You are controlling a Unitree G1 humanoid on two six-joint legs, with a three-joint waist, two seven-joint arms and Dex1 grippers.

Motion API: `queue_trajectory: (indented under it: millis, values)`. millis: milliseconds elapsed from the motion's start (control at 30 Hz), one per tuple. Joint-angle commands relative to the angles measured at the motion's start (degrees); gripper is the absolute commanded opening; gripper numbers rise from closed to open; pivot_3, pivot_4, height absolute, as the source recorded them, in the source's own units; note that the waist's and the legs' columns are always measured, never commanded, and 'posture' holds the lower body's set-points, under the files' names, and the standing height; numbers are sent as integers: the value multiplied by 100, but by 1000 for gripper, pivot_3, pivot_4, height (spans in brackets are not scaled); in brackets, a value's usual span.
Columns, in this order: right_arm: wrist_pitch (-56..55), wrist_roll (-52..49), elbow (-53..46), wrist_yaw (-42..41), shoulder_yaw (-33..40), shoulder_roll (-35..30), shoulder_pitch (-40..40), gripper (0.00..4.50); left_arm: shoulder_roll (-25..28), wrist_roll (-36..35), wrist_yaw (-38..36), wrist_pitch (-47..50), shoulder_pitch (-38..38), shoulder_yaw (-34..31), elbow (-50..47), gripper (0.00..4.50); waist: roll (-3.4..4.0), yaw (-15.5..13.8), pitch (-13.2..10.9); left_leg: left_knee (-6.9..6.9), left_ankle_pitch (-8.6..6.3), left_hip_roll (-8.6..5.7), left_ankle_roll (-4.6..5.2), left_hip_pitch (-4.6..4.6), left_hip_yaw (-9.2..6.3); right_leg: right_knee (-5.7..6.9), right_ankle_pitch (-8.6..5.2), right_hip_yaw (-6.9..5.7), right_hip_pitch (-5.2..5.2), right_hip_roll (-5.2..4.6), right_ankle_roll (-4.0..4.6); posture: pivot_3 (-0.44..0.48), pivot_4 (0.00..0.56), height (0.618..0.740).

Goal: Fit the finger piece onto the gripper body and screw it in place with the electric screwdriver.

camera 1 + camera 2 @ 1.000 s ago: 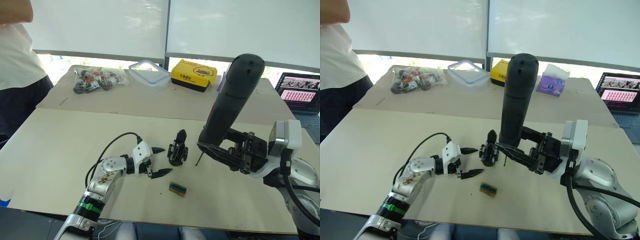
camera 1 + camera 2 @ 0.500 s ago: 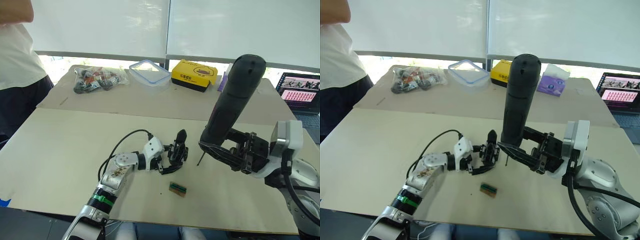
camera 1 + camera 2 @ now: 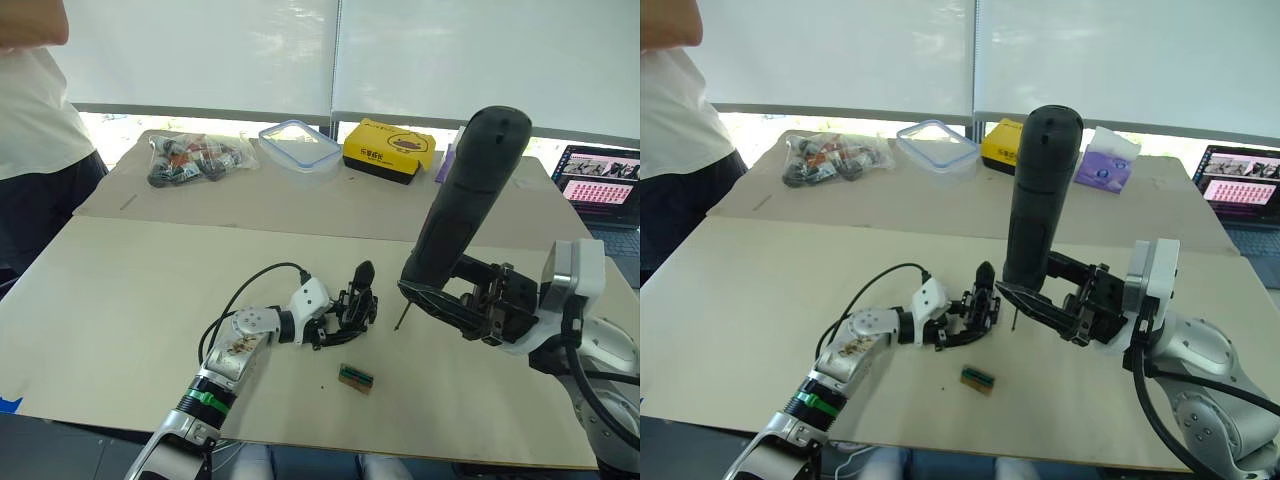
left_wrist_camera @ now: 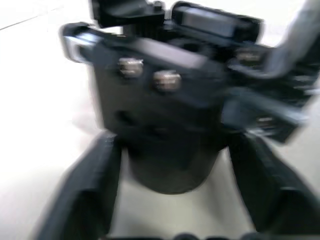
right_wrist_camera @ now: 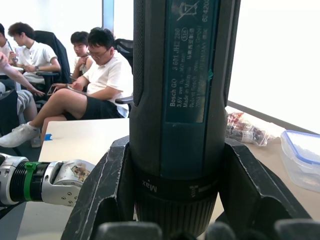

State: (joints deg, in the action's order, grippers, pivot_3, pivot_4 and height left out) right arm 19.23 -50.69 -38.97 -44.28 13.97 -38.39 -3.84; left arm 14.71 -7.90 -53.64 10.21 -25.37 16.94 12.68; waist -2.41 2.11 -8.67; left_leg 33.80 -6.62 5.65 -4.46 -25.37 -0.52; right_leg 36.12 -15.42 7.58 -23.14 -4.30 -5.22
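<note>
Your gripper body [image 3: 356, 300] stands mid-bench, toward the front edge, with its one finger pointing up, and your left gripper [image 3: 335, 322] has its fingers on either side of the round base; from the left wrist view the fingers [image 4: 87, 190] flank it, but you cannot tell whether they are pressing yet. Your right gripper [image 3: 440, 305] is clenched around the electric screwdriver [image 3: 462, 205], held nearly upright with its bit just beside the body, toward the right edge. Watch it: the screwdriver stands tall in the grasp, so any tilt could swing the bit into the body and knock it over. The barrel reads "Bosch", "3.6V" and "Max". The yellow box [image 3: 389, 149] at the back edge has unreadable print.
</note>
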Motion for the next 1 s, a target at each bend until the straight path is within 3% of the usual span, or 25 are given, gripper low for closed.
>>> queue_trajectory:
  millis: [33, 400, 667, 800, 833, 1000]
  values:
    - [-50, -88, -226, 13, 193, -88, -99, 1924, 27, -82, -217, -125, -47, -14, 114, 2279, 0, 1, 0, 0, 0, 0, 0, 0, 0, 0, 0, 0, 1, 0, 0, 0, 150, 740]
    - [-27, -221, -216, -167, 334, -256, 155, 1924, 388, -192, -2028, -1529, -899, -70, 1675, 2279, 0, 15, 0, -1, 0, 0, 0, 0, -1, 0, 0, 0, -1, 1, 0, 0, 150, 740]
    - [-52, -195, -242, -201, 305, -229, 274, 1924, 190, -121, -2211, -2092, -1123, -181, 2480, 2279, 0, 3, 0, 1, 1, 0, 1, -3, -2, 0, 0, 0, 2, 1, 0, 0, 150, 740]
    - [-64, -192, -247, -212, 299, -216, 324, 1924, 128, -201, -1970, -1885, -917, -337, 2133, 4224, 0, 1, 0, 1, 1, 0, 1, -3, -3, 1, 1, 0, 2, 1, -2, 0, 150, 740]
    - [-68, -194, -245, -219, 304, -218, 334, 1924, 113, -179, -1803, -1846, -860, -382, 2013, 4469, 0, 2, 0, 1, 1, 0, 1, -3, -3, 2, 1, 0, 2, 1, -2, 0, 150, 740]
    - [-94, -195, -245, -248, 308, -212, 392, 1924, 168, -143, -1207, -1508, -179, -440, 842, 4469, 0, 7, 0, 1, 1, 0, 1, -3, -3, 3, 2, 0, 2, 2, -4, 0, 150, 740]
